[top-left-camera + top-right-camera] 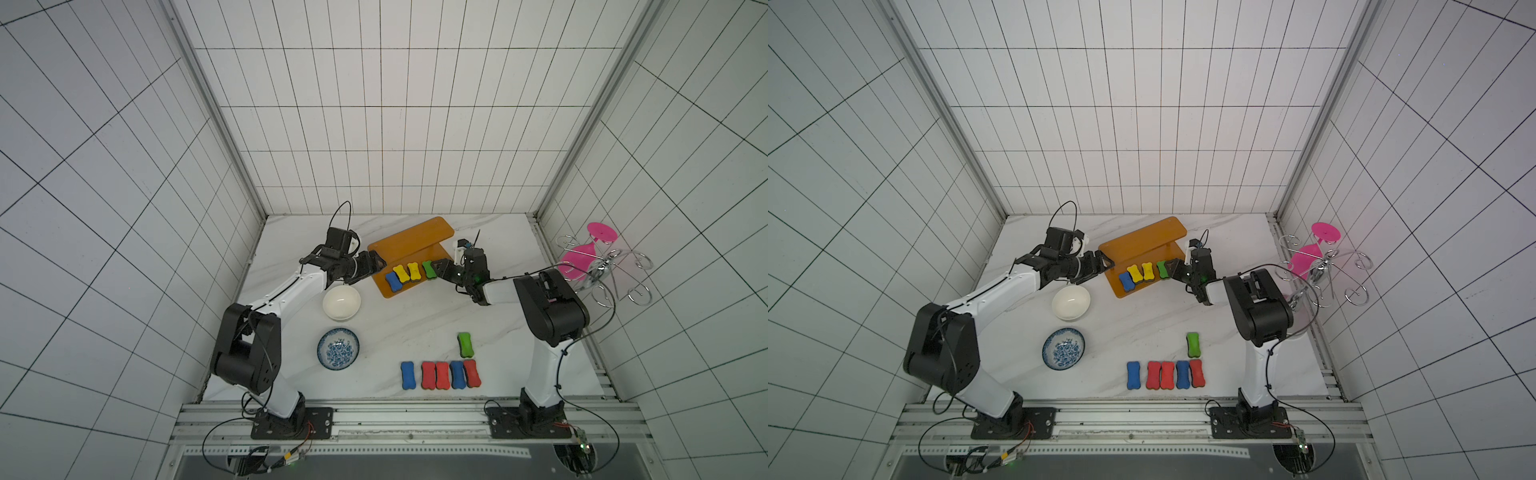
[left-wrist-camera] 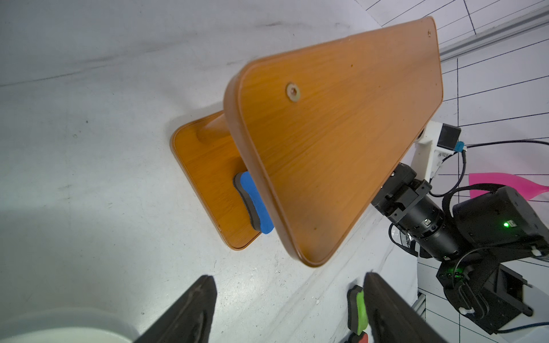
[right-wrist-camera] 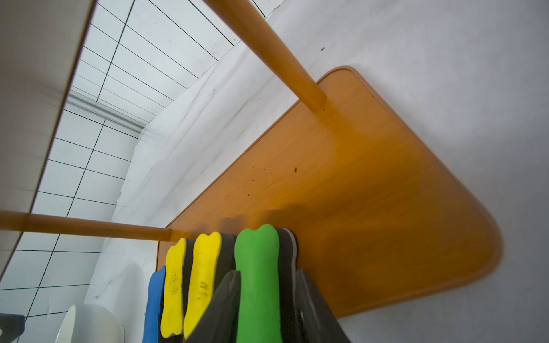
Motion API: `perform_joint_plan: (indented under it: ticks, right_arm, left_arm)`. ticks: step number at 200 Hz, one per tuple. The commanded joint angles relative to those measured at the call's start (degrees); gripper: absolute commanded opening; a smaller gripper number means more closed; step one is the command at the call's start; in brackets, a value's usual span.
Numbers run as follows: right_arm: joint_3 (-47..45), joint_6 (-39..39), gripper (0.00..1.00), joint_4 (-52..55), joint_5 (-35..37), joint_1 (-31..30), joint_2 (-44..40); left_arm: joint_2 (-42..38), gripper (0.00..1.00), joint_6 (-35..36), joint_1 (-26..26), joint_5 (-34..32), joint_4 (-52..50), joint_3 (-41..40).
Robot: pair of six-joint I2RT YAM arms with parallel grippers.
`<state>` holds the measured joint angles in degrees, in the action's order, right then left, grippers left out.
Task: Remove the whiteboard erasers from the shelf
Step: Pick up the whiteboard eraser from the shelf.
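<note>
The orange two-tier shelf (image 1: 409,243) stands at the back of the table. On its lower board stands a row of whiteboard erasers: a blue one (image 1: 392,281), two yellow ones (image 1: 402,274) and a green eraser (image 3: 257,282) at the right end. My right gripper (image 3: 267,274) is still part open around that green eraser, one finger by the foam and one by the dark felt. My left gripper (image 2: 289,279) hangs open and holds nothing beside the shelf's left end (image 1: 380,264). Several more erasers, red, blue and green, lie on the table near its front (image 1: 442,375).
A white bowl (image 1: 341,302) sits just below my left gripper, with a blue-patterned bowl (image 1: 338,348) in front of it. A wire rack holding a pink glass (image 1: 582,259) hangs at the right wall. The shelf's upper board overhangs the row of erasers.
</note>
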<state>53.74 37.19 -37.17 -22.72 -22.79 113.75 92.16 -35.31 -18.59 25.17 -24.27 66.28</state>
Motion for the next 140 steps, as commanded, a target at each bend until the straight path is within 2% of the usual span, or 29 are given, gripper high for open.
perform_joint_plan:
  ticks: [1,44,61,76,106,140]
  right_arm:
    - [1.97,-0.16,0.36,1.64,-2.29,0.51,2.66]
    - [1.24,-1.4,0.35,2.98,-0.28,0.37,4.89]
    - [1.11,-2.0,0.32,3.94,0.54,0.29,5.49]
    - [1.09,-2.96,0.24,5.43,1.73,-0.05,5.4]
    - [1.27,-4.46,0.0,9.17,4.52,-0.54,4.06]
    - [1.31,-3.25,0.0,11.15,5.41,-0.67,1.71]
  left_arm:
    - [-0.06,0.81,0.51,0.14,0.48,0.49,-0.11]
    - [0.0,0.81,0.47,0.14,0.76,0.49,-0.01]
    - [-0.09,0.81,0.43,0.14,0.77,0.39,-0.06]
    - [-0.14,0.81,0.51,0.15,0.67,0.37,-0.01]
    - [-0.03,0.81,0.67,0.47,0.59,0.07,0.08]
    - [0.04,0.81,0.11,0.53,1.38,0.56,0.41]
